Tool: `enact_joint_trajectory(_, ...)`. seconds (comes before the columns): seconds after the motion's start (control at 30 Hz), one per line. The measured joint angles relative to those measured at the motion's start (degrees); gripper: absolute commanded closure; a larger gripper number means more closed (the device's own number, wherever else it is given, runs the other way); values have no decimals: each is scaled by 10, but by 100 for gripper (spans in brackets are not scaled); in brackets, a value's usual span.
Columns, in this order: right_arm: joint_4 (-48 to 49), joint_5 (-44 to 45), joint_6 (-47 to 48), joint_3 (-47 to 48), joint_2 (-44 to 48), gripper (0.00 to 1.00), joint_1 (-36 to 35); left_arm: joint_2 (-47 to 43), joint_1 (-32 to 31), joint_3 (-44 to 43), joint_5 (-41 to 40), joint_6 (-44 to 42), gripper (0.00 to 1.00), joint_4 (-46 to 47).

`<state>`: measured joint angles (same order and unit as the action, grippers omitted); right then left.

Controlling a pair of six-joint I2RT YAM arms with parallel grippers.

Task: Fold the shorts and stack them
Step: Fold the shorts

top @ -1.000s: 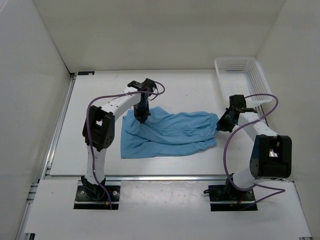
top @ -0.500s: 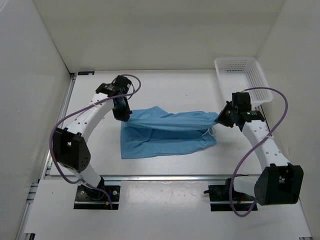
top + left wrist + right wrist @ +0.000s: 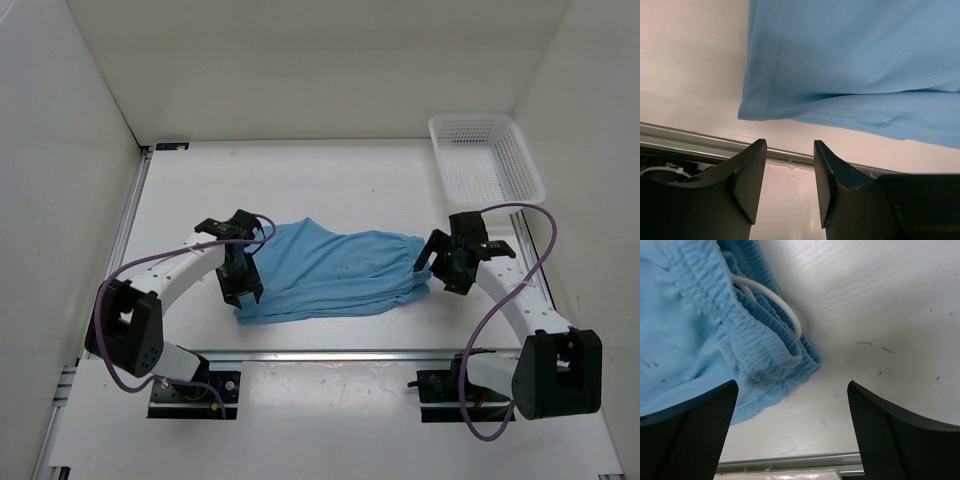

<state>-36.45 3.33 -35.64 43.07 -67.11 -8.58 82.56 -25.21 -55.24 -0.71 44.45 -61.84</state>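
The light blue shorts [image 3: 335, 268] lie folded lengthwise across the table's middle, waistband to the right. In the left wrist view the shorts' [image 3: 855, 60] hem corner lies flat just beyond my left gripper [image 3: 790, 175], whose jaws stand apart with nothing between them. From above, the left gripper [image 3: 244, 292] sits at the shorts' near left corner. My right gripper [image 3: 437, 267] is at the waistband end, wide open. In the right wrist view the gathered waistband [image 3: 755, 345] and white drawstring [image 3: 780, 302] lie just ahead of the right gripper [image 3: 792, 425], not touching it.
A white mesh basket [image 3: 486, 157] stands at the back right corner. A metal rail [image 3: 330, 352] runs along the table's near edge, close behind both grippers. White walls close in the left, right and back.
Both grippers drew the shorts' far edge toward the near edge, folding the shorts over themselves. Both have then opened and let go of the fabric.
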Motion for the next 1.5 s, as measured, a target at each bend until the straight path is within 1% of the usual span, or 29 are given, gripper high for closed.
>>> enact_joint_trajectory(0.03, 0, 0, 0, 7, -4, 5, 2, -4, 1, -5, -6, 1, 46, -3)
enact_joint_trajectory(0.07, 2, 1, 0, 14, -8, 3, 5, -9, 3, -9, -10, 2, 42, -5)
enact_joint_trajectory(0.17, 7, 0, 1, 25, -20, 3, 18, -30, 16, -12, -19, 5, 16, 3)
enact_joint_trajectory(0.23, 10, -10, 1, 26, -27, 2, 29, -33, 26, -9, -19, 7, 11, 13)
enact_joint_trajectory(0.33, 20, -34, 0, 18, -35, 2, 45, -19, 40, 21, -14, 8, 11, 45)
enact_joint_trajectory(0.4, 32, -55, -3, 4, -35, 2, 52, -1, 47, 50, 0, 8, 15, 70)
enact_joint_trajectory(0.53, 61, -95, -17, -31, -47, 4, 56, 38, 48, 89, 23, 9, 39, 101)
enact_joint_trajectory(0.57, 72, -107, -22, -40, -55, 7, 56, 51, 48, 90, 28, 9, 55, 107)
enact_joint_trajectory(0.6, 84, -117, -26, -48, -64, 9, 56, 61, 48, 89, 38, 12, 64, 112)
enact_joint_trajectory(0.63, 96, -127, -31, -55, -76, 11, 56, 67, 48, 85, 47, 11, 76, 116)
enact_joint_trajectory(0.67, 104, -135, -35, -59, -89, 20, 56, 71, 48, 81, 53, 11, 86, 121)
enact_joint_trajectory(0.7, 114, -151, -42, -61, -101, 39, 56, 75, 48, 77, 55, 10, 90, 123)
enact_joint_trajectory(0.73, 127, -158, -44, -62, -107, 48, 57, 79, 47, 73, 56, 7, 90, 123)
enact_joint_trajectory(0.77, 139, -162, -48, -64, -113, 52, 57, 83, 47, 69, 57, 7, 90, 122)
enact_joint_trajectory(0.8, 145, -166, -51, -67, -120, 52, 57, 85, 48, 67, 59, 6, 90, 121)
enact_joint_trajectory(0.83, 149, -169, -56, -70, -123, 51, 57, 86, 48, 66, 59, 6, 84, 120)
enact_joint_trajectory(0.87, 152, -171, -58, -73, -123, 45, 57, 85, 48, 66, 61, 6, 77, 120)
enact_joint_trajectory(0.9, 153, -173, -59, -73, -121, 31, 57, 84, 49, 66, 61, 5, 68, 119)
enact_joint_trajectory(0.93, 156, -176, -63, -73, -119, 28, 58, 83, 49, 66, 60, 4, 59, 119)
enact_joint_trajectory(0.97, 160, -176, -61, -72, -114, 24, 58, 80, 49, 66, 58, 2, 38, 119)
enact_joint_trajectory(1.03, 159, -173, -57, -72, -107, 20, 57, 69, 52, 60, 52, -2, 35, 109)
enact_joint_trajectory(1.1, 158, -170, -56, -72, -103, 19, 57, 53, 61, 38, 39, -5, 21, 90)
enact_joint_trajectory(1.2, 156, -165, -55, -72, -101, 19, 57, 29, 91, -16, 12, -14, 22, 70)
enact_joint_trajectory(1.27, 156, -164, -53, -72, -101, 23, 57, 21, 118, -44, -3, -21, 26, 69)
enact_joint_trajectory(1.33, 156, -160, -53, -72, -101, 30, 57, 25, 150, -62, -14, -27, 31, 76)
enact_joint_trajectory(1.37, 156, -157, -52, -72, -102, 37, 57, 33, 163, -66, -16, -31, 36, 81)
enact_joint_trajectory(1.43, 156, -151, -50, -72, -108, 40, 57, 61, 188, -68, -18, -37, 41, 94)
enact_joint_trajectory(1.47, 156, -150, -51, -72, -111, 48, 57, 80, 196, -69, -17, -40, 47, 99)
enact_joint_trajectory(1.5, 157, -147, -49, -71, -112, 52, 57, 104, 200, -71, -17, -42, 59, 104)
